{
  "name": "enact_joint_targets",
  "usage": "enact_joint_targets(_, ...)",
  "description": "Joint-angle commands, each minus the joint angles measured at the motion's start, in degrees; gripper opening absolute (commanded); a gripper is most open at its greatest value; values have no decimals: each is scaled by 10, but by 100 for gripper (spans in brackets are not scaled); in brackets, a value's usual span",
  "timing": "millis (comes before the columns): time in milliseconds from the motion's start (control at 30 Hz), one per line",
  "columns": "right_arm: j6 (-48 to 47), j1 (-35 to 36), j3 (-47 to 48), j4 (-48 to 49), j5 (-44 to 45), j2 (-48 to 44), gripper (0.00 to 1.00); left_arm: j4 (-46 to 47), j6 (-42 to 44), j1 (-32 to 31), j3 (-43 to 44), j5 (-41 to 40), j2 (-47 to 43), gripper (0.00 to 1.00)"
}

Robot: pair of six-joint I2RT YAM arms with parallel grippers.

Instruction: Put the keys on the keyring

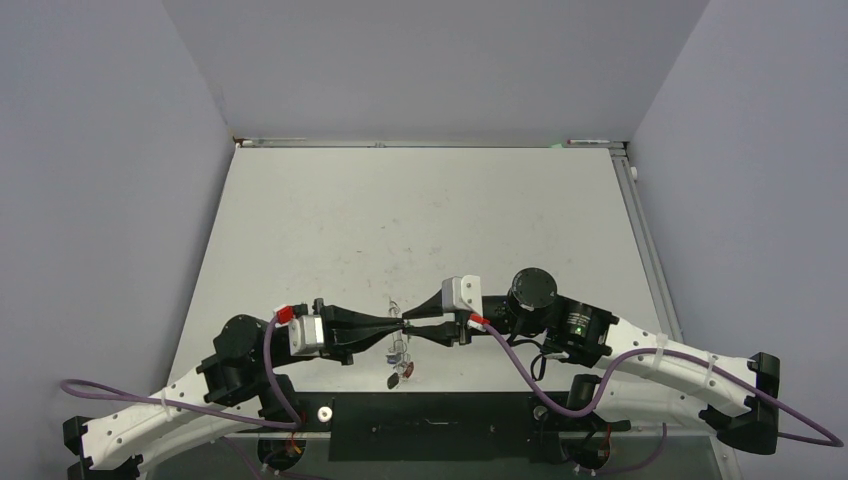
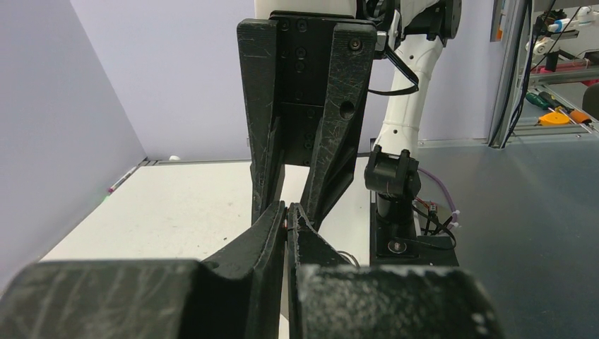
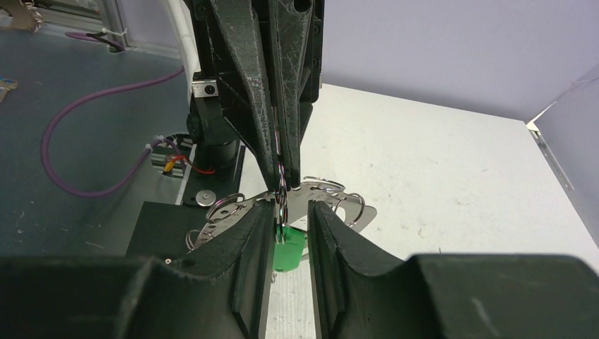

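Pale lavender walls enclose a white table (image 1: 420, 215). Both arms meet tip to tip by its near edge. There the left gripper (image 3: 280, 173) is pinched shut on a split ring of the keyring (image 3: 325, 192), holding the thin wire loop between the two arms, with the keys (image 1: 401, 352) hanging beneath. The right gripper (image 3: 291, 215) stands narrowly apart, bracketing the green tag (image 3: 288, 248), not clearly clamped. Loop and keys look light, stiff and slippery. The flat plastic tag seems the surest hold.
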Motion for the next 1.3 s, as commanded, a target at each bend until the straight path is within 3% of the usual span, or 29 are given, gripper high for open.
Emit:
enact_joint_targets(0, 1, 5, 4, 33, 0, -1, 24, 45, -10, 0, 5, -9, -10, 0)
enact_joint_targets(400, 2, 5, 7, 36, -2, 3, 24, 50, -11, 0, 2, -13, -6, 0)
enact_joint_targets(600, 1, 5, 7, 37, -3, 8, 17, 51, -11, 0, 1, -15, -7, 0)
enact_joint_targets(867, 2, 5, 8, 36, -4, 9, 28, 49, -10, 0, 0, -17, -11, 0)
enact_joint_targets(1267, 4, 4, 9, 40, -5, 6, 22, 48, -8, 0, -2, -19, -9, 0)
